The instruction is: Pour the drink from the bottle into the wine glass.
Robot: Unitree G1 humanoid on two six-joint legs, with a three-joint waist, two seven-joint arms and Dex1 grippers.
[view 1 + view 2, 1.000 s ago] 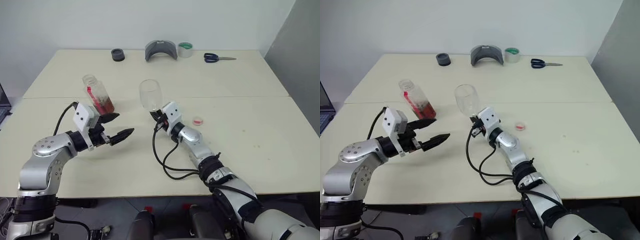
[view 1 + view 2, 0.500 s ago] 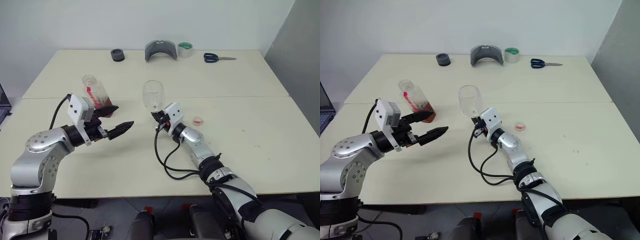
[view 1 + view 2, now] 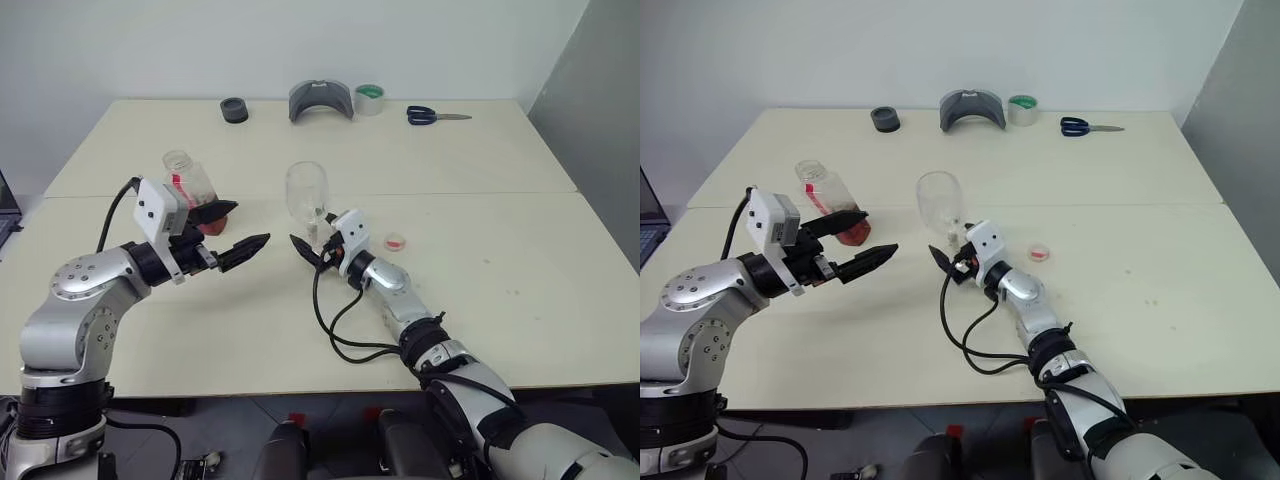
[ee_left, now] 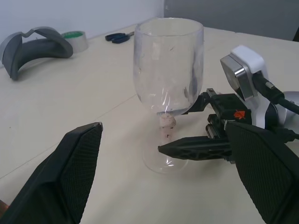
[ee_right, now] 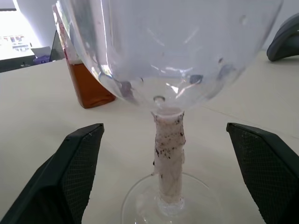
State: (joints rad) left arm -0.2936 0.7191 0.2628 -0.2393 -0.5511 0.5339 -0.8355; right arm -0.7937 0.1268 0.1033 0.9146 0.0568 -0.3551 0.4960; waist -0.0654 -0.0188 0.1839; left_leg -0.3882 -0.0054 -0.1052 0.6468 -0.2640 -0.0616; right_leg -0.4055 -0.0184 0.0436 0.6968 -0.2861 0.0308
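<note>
my right gripper (image 3: 312, 243) has its two black fingers spread wide on either side of the thin stem of the clear colourless stemmed wine glass (image 3: 306, 192), one finger (image 5: 70, 182) and the other well apart with the stem in the gap and touching neither. the glass stands upright on its round foot near the middle of the pale cream table (image 3: 480, 270), long axis vertical, mouth up, bowl empty; the stem looks wrapped in something whitish with dark specks. my left gripper (image 3: 232, 232) is also spread, holding nothing, hanging above the table with its fingers pointing level toward the glass from my left. just behind its upper finger stands the small squat clear plastic bottle (image 3: 190, 186) with a red vertical label strip, upright, wide neck up and uncapped, well apart from the glass. the reddish-brown drink (image 5: 88, 86) sits low in the bottle. between bottle and glass the table is bare, with only my left fingers reaching into that space. near my right forearm lies a small red-and-white cap (image 3: 396, 241), flat on the table. along the far edge sit a black round tub (image 3: 235, 109), a grey curved piece (image 3: 322, 100), a green roll of tape (image 3: 371, 98) and blue-handled scissors (image 3: 432, 116), all well away.
</note>
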